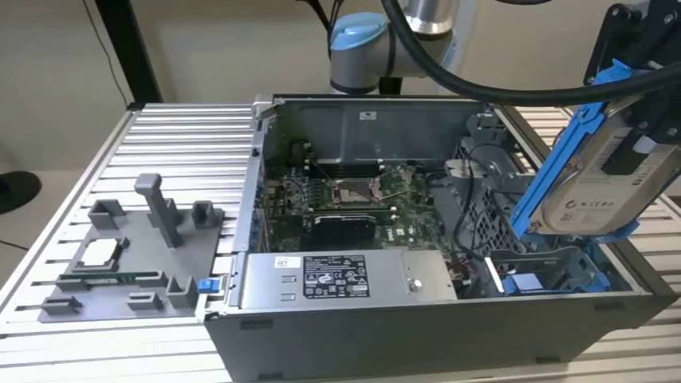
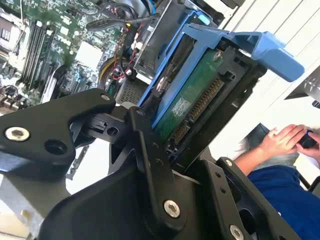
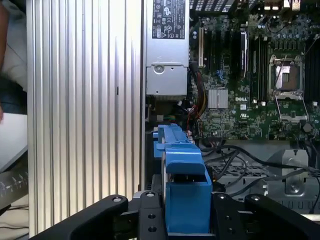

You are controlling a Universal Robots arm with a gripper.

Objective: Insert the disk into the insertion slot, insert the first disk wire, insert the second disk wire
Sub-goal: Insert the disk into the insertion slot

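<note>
1. Gripper point(image 1: 639, 136) is closed on the disk point(image 1: 596, 191), jaws narrow, one finger on each flat face.
2. Disk is up in the air at the exterior view's right, over the case point(image 1: 426, 335) corner. It's steeply tilted, label side facing the camera, w/ the blue frame point(image 1: 548, 159) along its edge.
3. Slot point(image 1: 543, 275) sits below the disk's low end, inside the case. It's grey metal w/ blue fittings. Disk is apart from it, not inserted.
4. In the second wrist view the disk's point(image 2: 192, 100) green circuit side and connector row face the camera. Black fingers point(image 2: 150, 150) press against it, and the frame point(image 2: 240, 42) tab sticks out past them.
5. In the first wrist view the frame point(image 3: 182, 170) stands edge-on between the gripper point(image 3: 182, 210) arms, above the case edge.
6. Inside the case: PSU box point(image 1: 330, 279) at the front wall, mainboard point(image 1: 352, 199) behind it, perforated cage point(image 1: 484, 207) beside the slot, and loose black cables point(image 3: 240, 155) lying over the cage.
7. Ribbed table point(image 1: 181, 136) holds a grey fixture plate point(image 1: 127, 255), right beside the case at the exterior view's left.
8. A person's hand point(image 2: 282, 140) and blue sleeve point(image 2: 280, 190) show beyond the disk in the second wrist view.
</note>
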